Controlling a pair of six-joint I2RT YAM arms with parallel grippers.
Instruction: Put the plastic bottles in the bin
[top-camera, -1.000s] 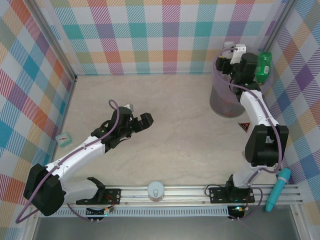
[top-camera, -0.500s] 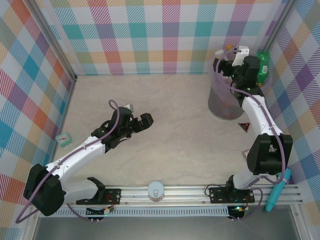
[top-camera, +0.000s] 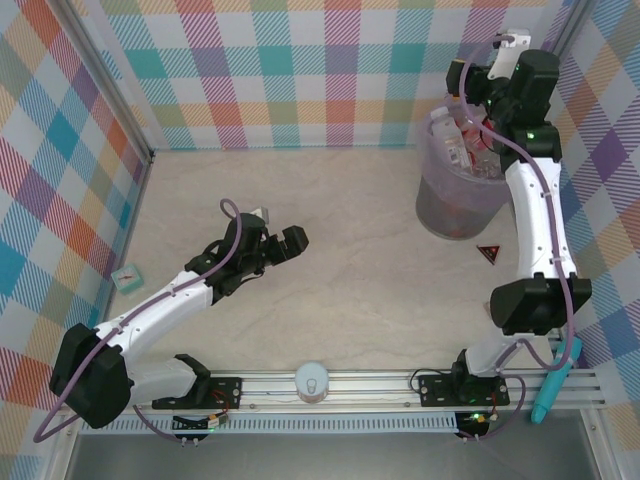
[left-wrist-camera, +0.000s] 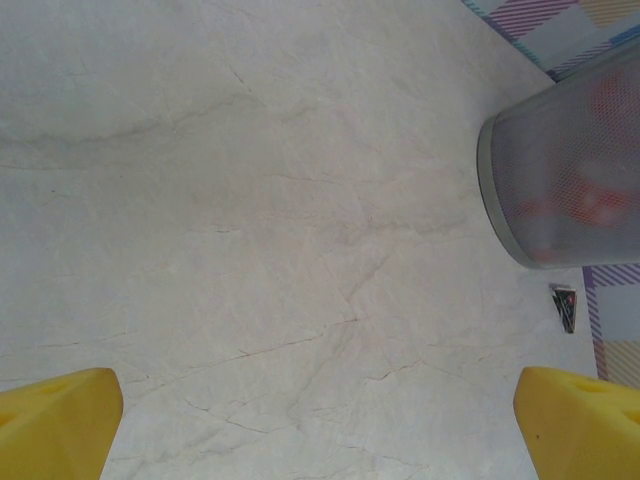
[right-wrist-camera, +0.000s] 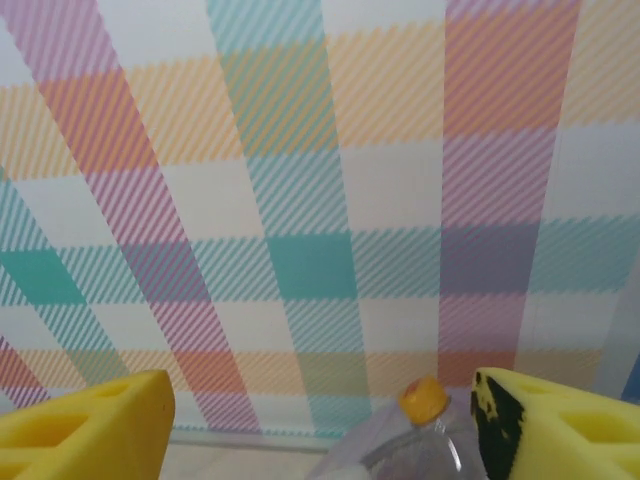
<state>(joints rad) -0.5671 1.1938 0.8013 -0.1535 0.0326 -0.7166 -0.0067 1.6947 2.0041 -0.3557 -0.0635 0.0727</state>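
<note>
Marbled beige surface (top-camera: 350, 300), walled on three sides in pastel plaid.

Near edge: metal rail (top-camera: 380, 380) carrying both arm bases, with a white round disc (top-camera: 312, 381) sitting on it between them. A teal stick-like item (top-camera: 555, 380) lies at the rail's right end.

Left side, close to the wall: small teal cube (top-camera: 128, 277), alone.

Middle of the surface: left gripper (top-camera: 280, 240), held low, its yellow fingers (left-wrist-camera: 60, 420) spread wide with nothing between them.

Right side, further back: small dark triangular tag (top-camera: 489, 253) lying flat just in front of the bin.

Far right corner: bin (top-camera: 450, 205), round, translucent grey-purple, upright. Plastic bottles (top-camera: 455, 140) are heaped inside, the topmost poking above the rim, and red shows through the wall.

Above the bin's rim: right gripper (right-wrist-camera: 322, 405), fingers apart. An orange-capped bottle (right-wrist-camera: 423, 398) pokes up between them, close to the right finger and well clear of the left, so it is not clamped.
</note>
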